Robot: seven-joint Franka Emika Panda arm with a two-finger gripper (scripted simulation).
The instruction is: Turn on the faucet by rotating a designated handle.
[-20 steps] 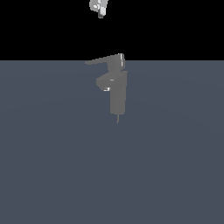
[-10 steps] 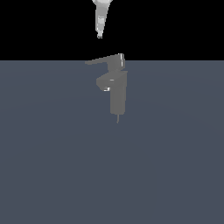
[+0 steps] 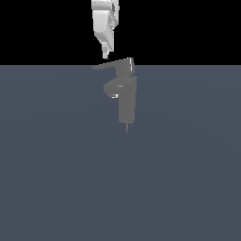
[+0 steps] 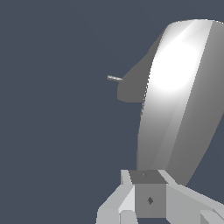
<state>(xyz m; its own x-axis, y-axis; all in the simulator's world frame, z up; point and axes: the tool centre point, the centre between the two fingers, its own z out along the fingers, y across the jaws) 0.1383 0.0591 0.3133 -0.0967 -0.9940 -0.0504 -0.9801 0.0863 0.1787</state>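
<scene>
Presently, an inventory of what stands before me.

Faucet (image 3: pixel 126 101): small, matte grey, built of plain blocky shapes; an upright squared column, with a thin pin or stem showing below its foot.
Faucet position: on the slate-blue counter (image 3: pixel 56 179), about the middle of the exterior view and toward its far edge, where the black backdrop begins.
Spout (image 3: pixel 113 89): short angled stub partway up the column, pointing to the exterior view's left; a small bright glint at its lower edge.
Handle (image 3: pixel 109 65): thin flat grey lever bar, jutting from a blocky cap atop the column toward the exterior view's left, lying nearly level.
Handle, wrist view: a broad, smooth, rounded grey surface (image 4: pixel 183 96) with a strong white highlight fills much of the picture; which part of the faucet it is I cannot tell for sure.
Surface finish: faucet dull and untextured, flat facets, hard edges; counter an even, featureless blue-grey.
Gripper (image 3: pixel 105 54): white, glossy, tapering downward; hangs from above, its tip just over the free end of the handle, whether touching I cannot tell.
Gripper state: fingers read as one narrow point from outside, so pressed together or not, I cannot tell; nothing seen held.
Gripper, wrist view: pale grey angular finger bases (image 4: pixel 144 199) at the edge of the picture.
</scene>
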